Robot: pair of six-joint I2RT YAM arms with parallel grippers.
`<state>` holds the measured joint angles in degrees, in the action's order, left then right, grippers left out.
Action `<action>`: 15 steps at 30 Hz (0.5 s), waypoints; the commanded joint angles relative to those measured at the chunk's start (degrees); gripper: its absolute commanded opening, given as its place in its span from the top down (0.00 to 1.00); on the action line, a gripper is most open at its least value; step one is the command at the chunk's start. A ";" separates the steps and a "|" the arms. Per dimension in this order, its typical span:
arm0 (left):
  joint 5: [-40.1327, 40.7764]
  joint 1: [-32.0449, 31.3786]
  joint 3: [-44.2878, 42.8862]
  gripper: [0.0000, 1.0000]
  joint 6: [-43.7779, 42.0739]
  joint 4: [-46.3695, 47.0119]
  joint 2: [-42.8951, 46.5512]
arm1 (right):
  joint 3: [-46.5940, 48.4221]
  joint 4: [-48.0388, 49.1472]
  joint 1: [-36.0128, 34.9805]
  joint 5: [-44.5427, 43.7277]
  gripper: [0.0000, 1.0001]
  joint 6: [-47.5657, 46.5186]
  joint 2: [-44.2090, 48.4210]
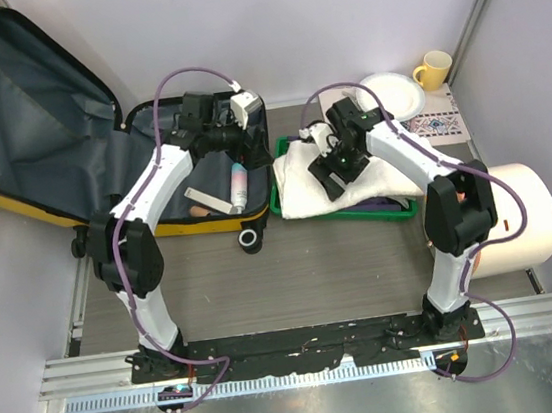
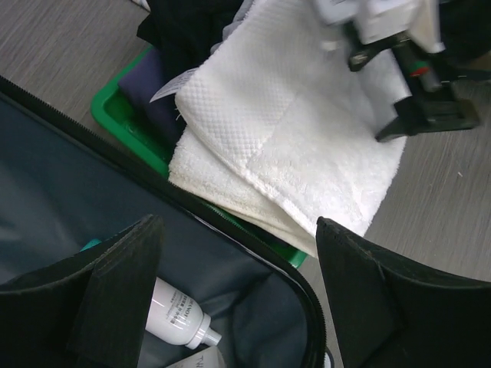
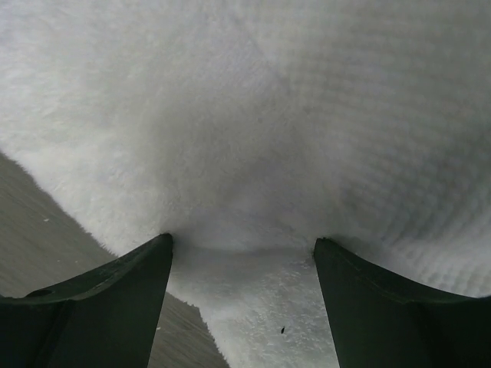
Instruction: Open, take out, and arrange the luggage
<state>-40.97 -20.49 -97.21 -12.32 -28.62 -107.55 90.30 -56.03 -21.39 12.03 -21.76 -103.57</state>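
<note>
The left fingers stand spread, grasping nothing, above the right rim of the open suitcase; below them a white bottle lies on the grey lining; the right fingers are likewise released, tips down at a white towel without pinching it; the towel drapes over a green tray, which sits just beside the suitcase; dark clothes lie in the tray, partly under the towel; the suitcase lies at the far left of the tabletop, its lid flung open leftward.
</note>
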 commanded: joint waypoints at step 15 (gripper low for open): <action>0.54 0.01 3.08 0.16 0.98 3.05 5.07 | 3.39 -6.72 17.42 -5.70 0.21 -31.50 -6.55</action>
<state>-40.12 -20.51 -93.93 -12.14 -27.86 -104.31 91.18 -60.34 -8.16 12.97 -46.54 -108.84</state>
